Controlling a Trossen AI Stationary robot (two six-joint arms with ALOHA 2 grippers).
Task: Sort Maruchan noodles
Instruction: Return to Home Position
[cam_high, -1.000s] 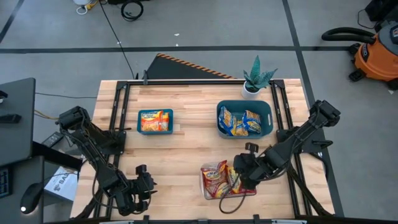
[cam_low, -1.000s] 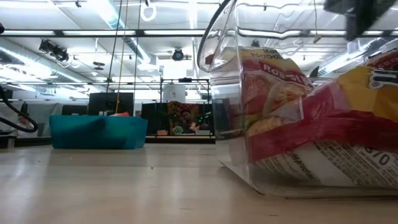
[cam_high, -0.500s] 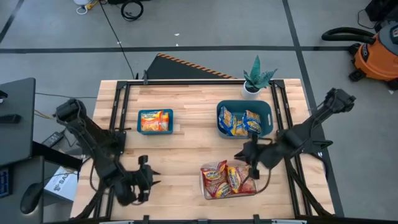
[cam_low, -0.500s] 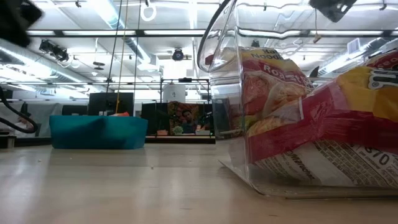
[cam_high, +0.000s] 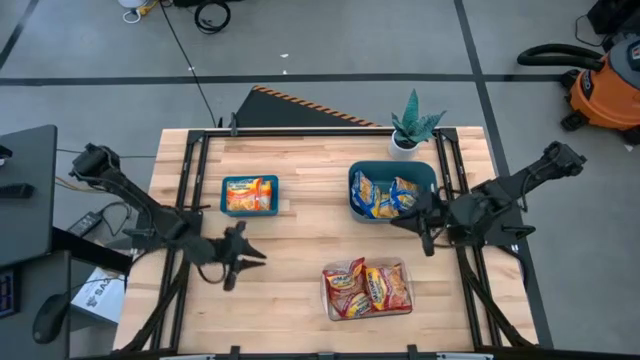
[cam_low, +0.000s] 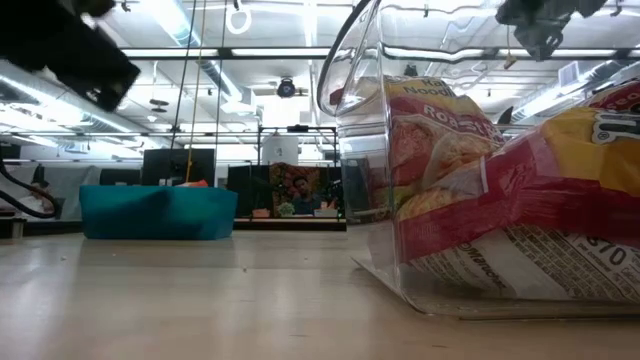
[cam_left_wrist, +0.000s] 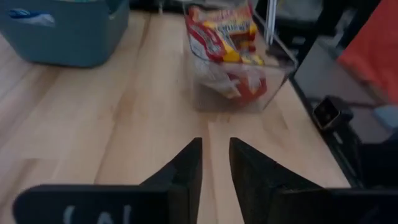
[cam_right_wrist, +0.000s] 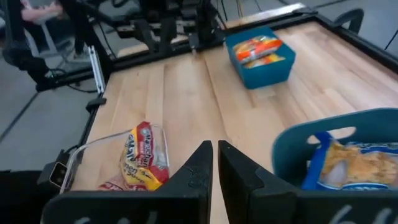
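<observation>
The Maruchan noodles lie in three places. Red-and-yellow packets sit in a clear container near the table's front. Two orange packets fill the left teal bin. Blue-and-yellow packets lie in the right teal bin. My left gripper hovers over bare wood left of the clear container, pointing at it, fingers slightly apart and empty. My right gripper hangs by the right bin's near right corner, shut and empty.
A small potted plant stands at the far edge behind the right bin. Dark metal rails run along the table's left and right sides. Bare wood lies between the bins and the clear container.
My right gripper has drawn back from over the clear container toward the table's far right, ending beside the right bin. My left gripper has swung from the near edge up toward the table's middle and turned toward the right. The packets have stayed put.
</observation>
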